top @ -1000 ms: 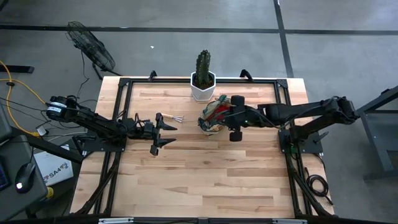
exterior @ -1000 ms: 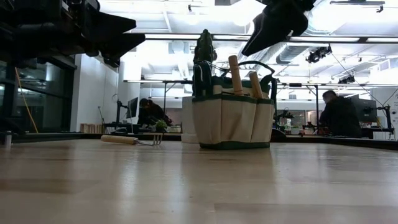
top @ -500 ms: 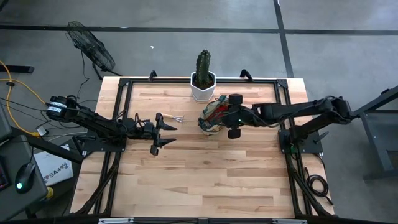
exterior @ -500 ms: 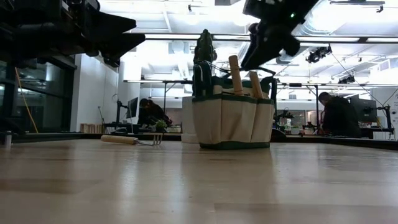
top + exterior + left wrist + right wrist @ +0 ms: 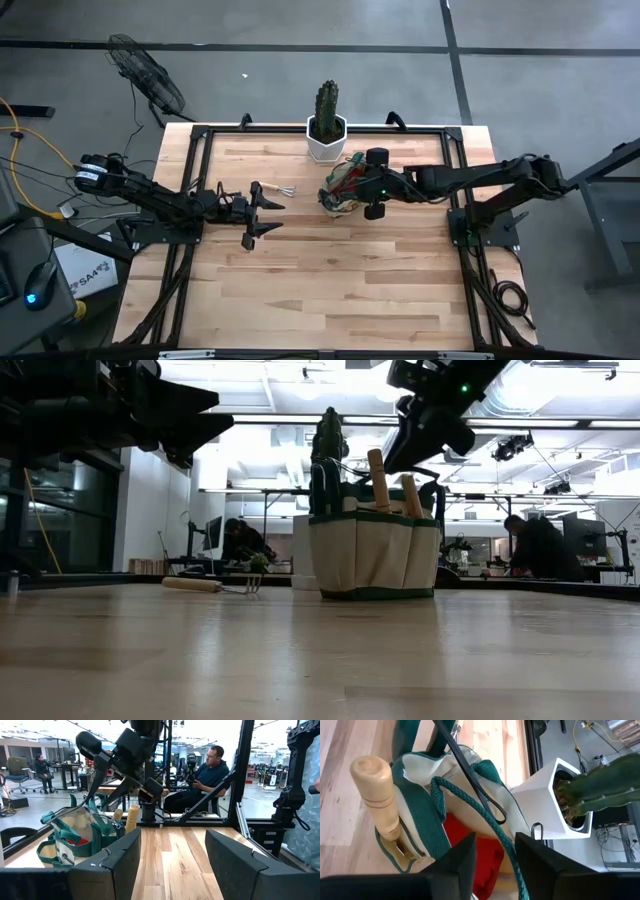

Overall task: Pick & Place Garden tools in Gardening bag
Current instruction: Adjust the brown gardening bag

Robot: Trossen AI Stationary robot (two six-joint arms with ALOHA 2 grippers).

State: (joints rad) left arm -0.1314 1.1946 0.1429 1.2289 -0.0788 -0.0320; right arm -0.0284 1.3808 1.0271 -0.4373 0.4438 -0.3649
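We see the gardening bag (image 5: 341, 189) standing upright near the far middle of the bench (image 5: 330, 280), just beside the white pot of the cactus (image 5: 326, 125), and two wooden handles (image 5: 378, 478) stick up from it, so we judge that both trowels are already inside. A red glove (image 5: 480, 855) lies in the bag too. The mini rake (image 5: 276, 189) is not yet packed: it lies flat on the bench, left of the bag. Our right arm stretches across from the right side and its right claw (image 5: 362, 185) hangs over the bag's opening, tilted down; in the right wrist view the fingers stand narrow, with a green rope handle between them, but we cannot tell if they grip it. Our left arm reaches level, well above the bench, and the left claw (image 5: 262, 212) is wide and empty, close to the rake.
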